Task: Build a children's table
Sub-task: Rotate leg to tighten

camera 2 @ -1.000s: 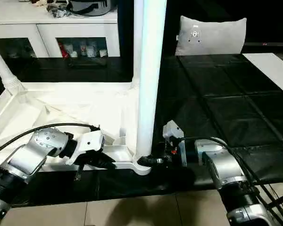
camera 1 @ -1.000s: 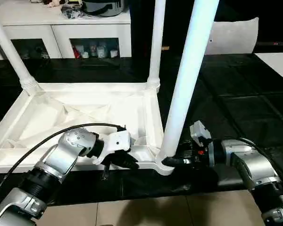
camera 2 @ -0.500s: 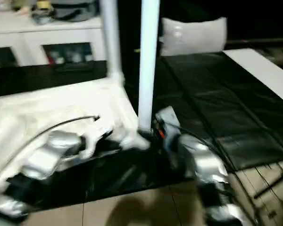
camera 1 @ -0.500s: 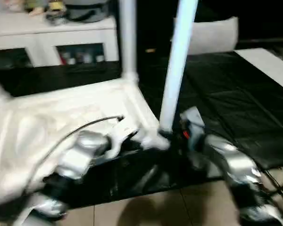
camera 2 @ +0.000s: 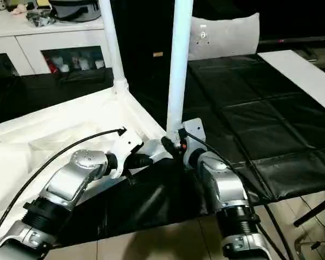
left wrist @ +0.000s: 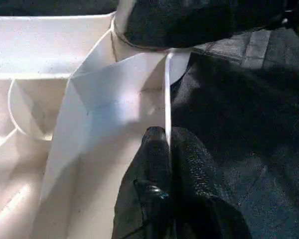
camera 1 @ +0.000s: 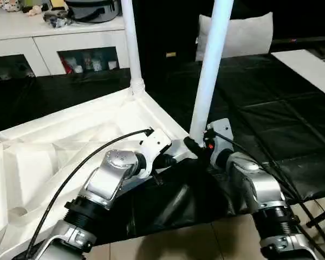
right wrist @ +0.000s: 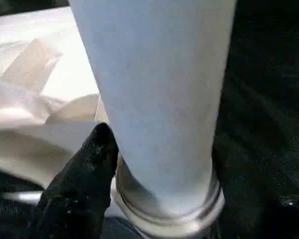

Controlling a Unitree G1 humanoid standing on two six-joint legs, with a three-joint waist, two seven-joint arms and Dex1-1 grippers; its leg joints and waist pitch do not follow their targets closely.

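Left pincer (left wrist: 167,149) pinches the tabletop (camera 1: 59,146) rim; right pincer (camera 1: 194,147) is at the near leg's base.

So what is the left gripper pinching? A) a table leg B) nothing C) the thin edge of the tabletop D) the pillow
C: in the left wrist view the left gripper has its black fingers closed on the thin white rim of the tabletop.

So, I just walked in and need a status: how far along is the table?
Done: a far leg stands in the upturned top. In hand: the right gripper is at the near leg's base, the left gripper pinches the top's rim. Other corners aren't fully visible.
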